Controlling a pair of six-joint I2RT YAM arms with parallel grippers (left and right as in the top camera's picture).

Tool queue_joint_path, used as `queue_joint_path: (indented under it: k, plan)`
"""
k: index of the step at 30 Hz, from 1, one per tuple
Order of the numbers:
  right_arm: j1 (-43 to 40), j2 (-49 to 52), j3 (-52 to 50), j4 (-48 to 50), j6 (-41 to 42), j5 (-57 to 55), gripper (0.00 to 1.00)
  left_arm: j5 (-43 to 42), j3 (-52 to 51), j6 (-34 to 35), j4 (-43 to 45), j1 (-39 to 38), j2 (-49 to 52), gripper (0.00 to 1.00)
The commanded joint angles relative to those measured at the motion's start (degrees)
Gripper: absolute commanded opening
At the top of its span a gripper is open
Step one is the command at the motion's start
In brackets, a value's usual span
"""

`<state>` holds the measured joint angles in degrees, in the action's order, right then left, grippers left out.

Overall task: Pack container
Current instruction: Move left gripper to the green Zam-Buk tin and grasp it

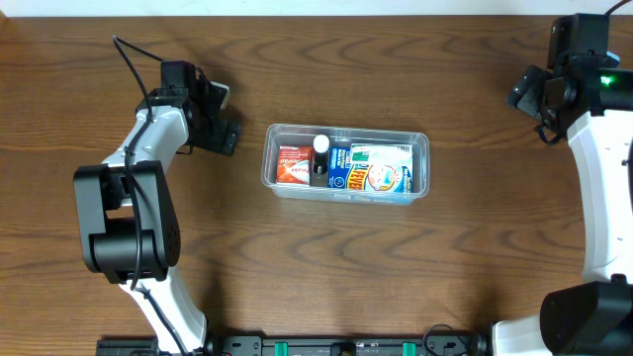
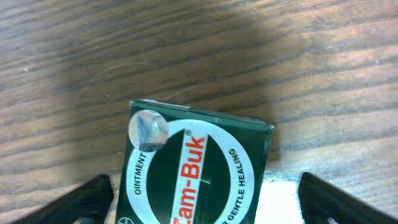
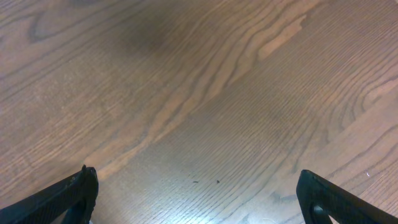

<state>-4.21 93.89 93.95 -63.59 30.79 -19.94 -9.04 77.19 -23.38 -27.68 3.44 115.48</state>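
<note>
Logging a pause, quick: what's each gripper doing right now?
Left gripper: open, green Zam-Buk box between its fingers, not clamped.
Right gripper: open, holding nothing.

Brown wood-grain table (image 1: 326,257), soft glare

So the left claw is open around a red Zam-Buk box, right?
Not quite: the Zam-Buk box is green, not red. The left wrist view shows it between the fingers of the open left claw.
</note>
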Motion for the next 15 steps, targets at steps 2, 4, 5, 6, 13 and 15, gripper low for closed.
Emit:
queue_joint_path:
  k: [2,4,5,6,13,15]
  plan:
    - [-0.5,0.2,0.0,-0.1,-0.2,-0.6,0.99,-1.1,0.7,-1.0,-1.5,0.0,0.9,0.89]
    - [-0.5,0.2,0.0,-0.1,-0.2,-0.6,0.99,-1.1,0.7,-1.0,-2.2,0.0,0.9,0.87]
    - [-0.5,0.2,0.0,-0.1,-0.2,-0.6,0.99,-1.1,0.7,-1.0,-2.5,0.0,0.9,0.86]
    - [-0.5,0.2,0.0,-0.1,-0.2,-0.6,0.99,-1.1,0.7,-1.0,-2.7,0.0,0.9,0.86]
    - [-0.5,0.2,0.0,-0.1,-0.2,-0.6,0.99,-1.0,0.7,-0.7,-4.2,-0.7,0.9,0.73]
    - [-0.5,0.2,0.0,-0.1,-0.2,-0.6,0.99,-1.0,0.7,0.1,-4.2,-1.2,0.9,0.66]
